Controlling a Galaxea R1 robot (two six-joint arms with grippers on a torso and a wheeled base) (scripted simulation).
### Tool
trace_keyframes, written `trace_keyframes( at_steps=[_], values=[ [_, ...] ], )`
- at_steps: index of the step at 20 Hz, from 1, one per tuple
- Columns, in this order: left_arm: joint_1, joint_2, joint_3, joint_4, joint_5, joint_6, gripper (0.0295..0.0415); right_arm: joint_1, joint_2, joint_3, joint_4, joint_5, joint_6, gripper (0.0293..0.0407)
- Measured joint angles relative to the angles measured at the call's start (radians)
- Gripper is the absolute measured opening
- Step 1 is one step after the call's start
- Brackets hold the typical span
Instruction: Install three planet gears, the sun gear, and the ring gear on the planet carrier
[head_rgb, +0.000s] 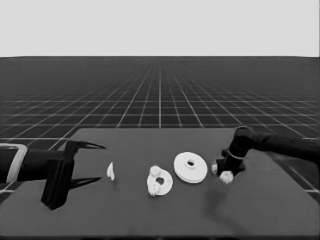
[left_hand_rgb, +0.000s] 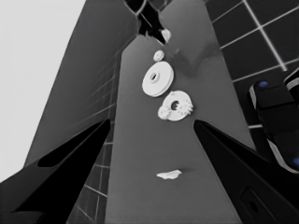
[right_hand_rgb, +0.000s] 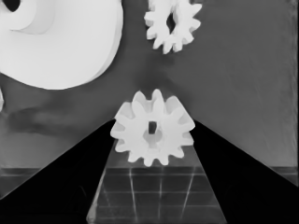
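Right gripper (right_hand_rgb: 153, 135) is clamped on a planet gear (right_hand_rgb: 153, 128) at 3 o'clock of the larger round part (head_rgb: 190, 167). Carry it level toward 9 o'clock, to the smaller round part (head_rgb: 160, 182). Left gripper (head_rgb: 90, 162) waits, fingers apart.

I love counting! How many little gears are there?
4 small gears. Two sit on the smaller round part, one is at the right tool, and one lies just beside it. None seems hidden.
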Motion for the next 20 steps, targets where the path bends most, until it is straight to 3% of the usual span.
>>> trace_keyframes(
  at_steps=[6,8,10,16,18,20],
  values=[
    [0.0,0.0,0.0,0.0,0.0,0.0,0.0385,0.026,-0.003,0.005,0.023,-0.014,0.001,0.0312],
    [0.0,0.0,0.0,0.0,0.0,0.0,0.0385,0.034,0.354,-0.025,0.0,-0.081,0.365,0.0312],
    [0.0,0.0,0.0,0.0,0.0,0.0,0.0385,0.036,0.563,-0.173,0.005,-0.085,0.388,0.0313],
    [0.0,0.0,0.0,0.0,0.0,0.0,0.0385,0.036,0.661,-0.289,0.009,-0.081,0.367,0.0312],
    [0.0,0.0,0.0,0.0,0.0,0.0,0.0385,-0.067,0.678,-0.347,-0.091,-0.051,0.331,0.0312],
    [0.0,0.0,0.0,0.0,0.0,0.0,0.0385,-0.103,0.687,-0.379,-0.122,-0.036,0.314,0.0312]
  ],
)
